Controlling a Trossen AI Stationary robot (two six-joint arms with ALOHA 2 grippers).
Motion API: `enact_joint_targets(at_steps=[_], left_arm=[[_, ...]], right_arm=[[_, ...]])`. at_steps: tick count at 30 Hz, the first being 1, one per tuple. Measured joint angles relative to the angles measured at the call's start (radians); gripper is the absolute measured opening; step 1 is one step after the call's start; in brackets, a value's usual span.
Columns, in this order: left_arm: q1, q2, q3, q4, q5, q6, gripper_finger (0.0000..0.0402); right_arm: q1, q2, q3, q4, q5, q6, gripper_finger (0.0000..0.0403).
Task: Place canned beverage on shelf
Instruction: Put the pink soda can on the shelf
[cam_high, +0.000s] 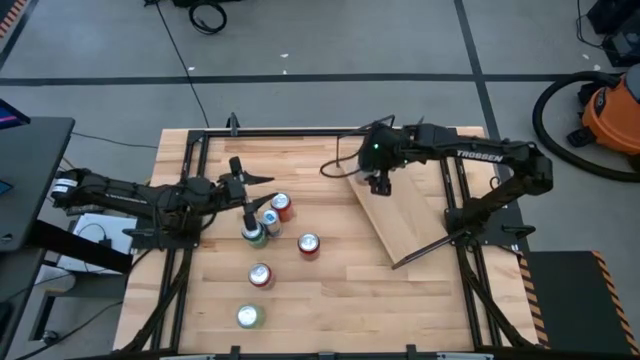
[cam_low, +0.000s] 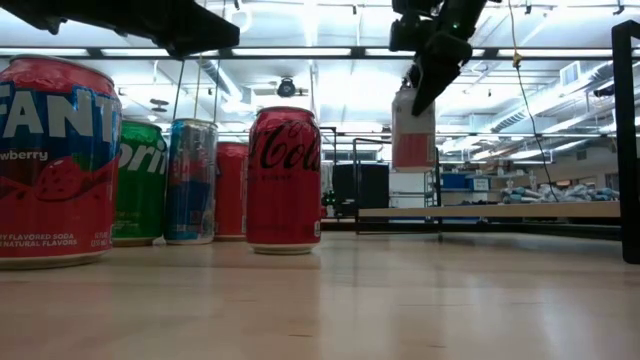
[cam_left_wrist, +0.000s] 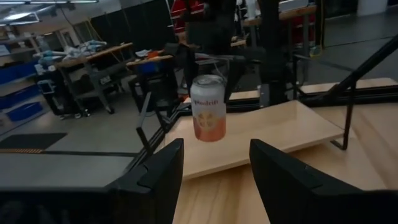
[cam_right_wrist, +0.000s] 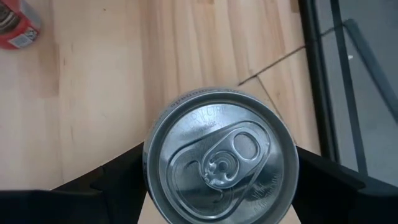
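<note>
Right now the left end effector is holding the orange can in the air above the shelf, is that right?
Not quite: it is the right end effector that holds the orange can in the air above the shelf. The high view shows that arm over the board. The left end effector is open, near the cans on the table.
</note>
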Motion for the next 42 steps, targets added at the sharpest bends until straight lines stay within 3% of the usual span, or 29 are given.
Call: enact_joint_targets(at_steps=[7, 14, 23, 28, 42], left_arm=[[0.000, 0.000, 0.000, -0.025, -0.053, 0.039, 0.0194], [0.008, 0.000, 0.000, -0.046, -0.078, 0.087, 0.0194], [0.018, 0.000, 0.000, 0.046, -0.079, 0.102, 0.0194], [0.018, 0.000, 0.000, 0.091, -0.079, 0.140, 0.0194], [0.069, 0.000, 0.000, 0.050, -0.089, 0.139, 0.0194]], right_arm=[[-0.098, 0.000, -0.054, 0.073, -0.108, -0.104, 0.0330], [-0.152, 0.000, -0.079, 0.080, -0.138, -0.216, 0.0330], [-0.215, -0.001, -0.079, 0.074, -0.207, -0.333, 0.0330], [-0.264, 0.018, -0.079, 0.072, -0.296, -0.370, 0.0330], [-0.430, 0.027, -0.117, 0.084, -0.294, -0.457, 0.0330]])
